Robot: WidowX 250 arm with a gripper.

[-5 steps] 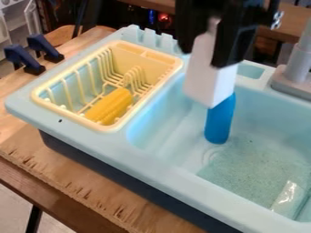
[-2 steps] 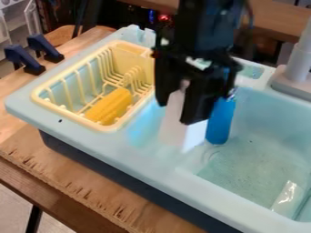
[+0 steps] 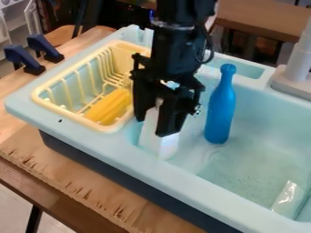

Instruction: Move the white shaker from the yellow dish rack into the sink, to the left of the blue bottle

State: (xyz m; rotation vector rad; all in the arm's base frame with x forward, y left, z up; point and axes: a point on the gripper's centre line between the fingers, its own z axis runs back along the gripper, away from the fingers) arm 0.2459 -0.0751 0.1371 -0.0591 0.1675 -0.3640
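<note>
The small black mark (image 3: 60, 120) on the sink's rim is a plain dot, just in front of the drying rack, to the left of the fingers. The light-blue toy sink (image 3: 103, 148) has its near edge just in front of the fingers, and the raised divider beside the yellow drying rack (image 3: 107, 129) runs close along their left in the view. To their right the basin opens out: there is a gap between them and the blue bottle (image 3: 220, 111), which stands upright, and more room past it toward the grey faucet (image 3: 298, 63) and the far right wall. A shiny pale patch (image 3: 288, 195) lies low in the basin, well apart from the fingers, to their right and nearer the camera

The black gripper (image 3: 152, 127) points down over the left end of the basin, its two fingers parted only by the width of the white block (image 3: 160, 142) and pinching it between them. The block hangs below the fingertips, slightly tilted, near the basin's front wall; whether its lower end touches the sink cannot be told. Left of the fingers, a yellow ear of corn (image 3: 108, 108) lies in the rack, its right end partly hidden behind the gripper. Farther left, two dark-blue clamps (image 3: 24, 57) stand on the wooden table (image 3: 76, 179), beyond the sink's edge
</note>
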